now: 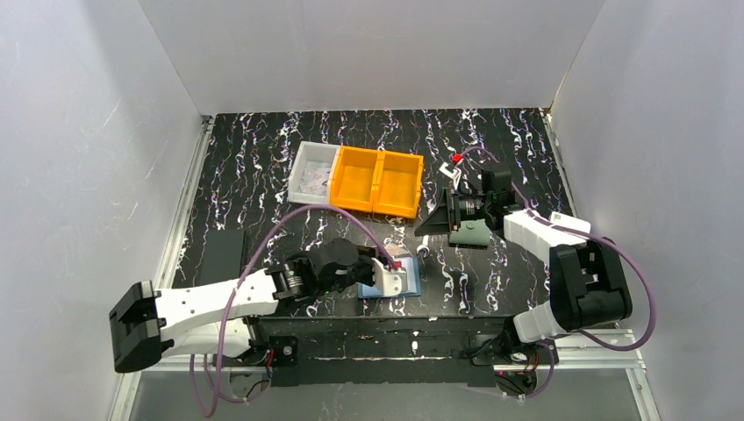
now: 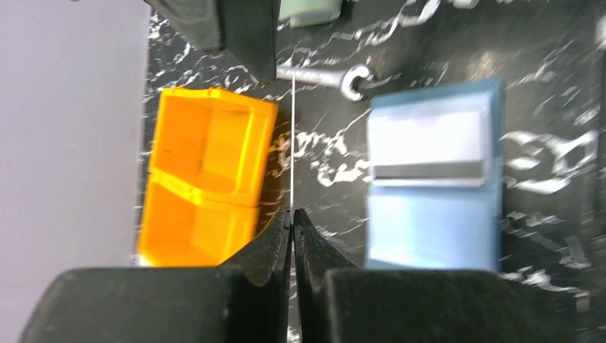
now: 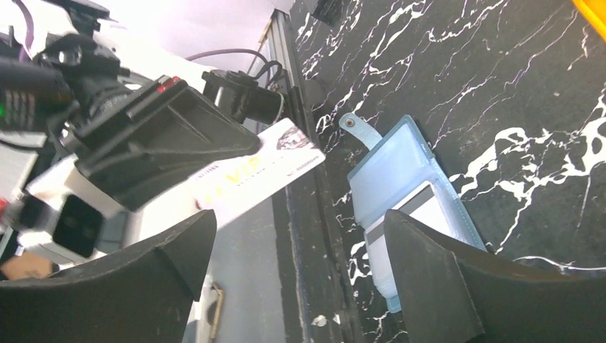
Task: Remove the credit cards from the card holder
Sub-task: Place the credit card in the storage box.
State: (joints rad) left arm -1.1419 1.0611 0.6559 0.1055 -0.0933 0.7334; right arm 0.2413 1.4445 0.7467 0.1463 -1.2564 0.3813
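One card in the jaws, one in its pocket

Noted left gripper (image 2: 292, 214) just above the card holder (image 3: 389, 168), jaws pinched tight on a credit card (image 3: 266, 168). Seen edge-on from the left wrist as a thin white line running out from between the fingertips. Seen from the right wrist as a pale rectangle with printing on its face, gripped by one end, tilted, clear of the holder and touching nothing else.

Found card holder lying open and flat on the desk (image 1: 263, 149) toward the near edge, light blue inside facing up, snap tab (image 3: 355, 127) sticking out from one side. Counted a second credit card (image 2: 429, 136) tucked in one pocket, whitish with a dark stripe across it, partly showing above the pocket edge.

Noted right gripper (image 3: 300, 218) with jaws spread wide and nothing between them, hanging over the desk farther back and to the right of the holder, turned toward it and the left gripper. Close to a pale green pouch (image 1: 471, 233) in the overhead view; contact impossible to tell.

Logged elsewhere on the desk: two orange bins (image 1: 377, 180) side by side toward the back, a white bin (image 1: 311, 171) just beside their left end, a small wrench (image 2: 336, 77) near the holder's far side.
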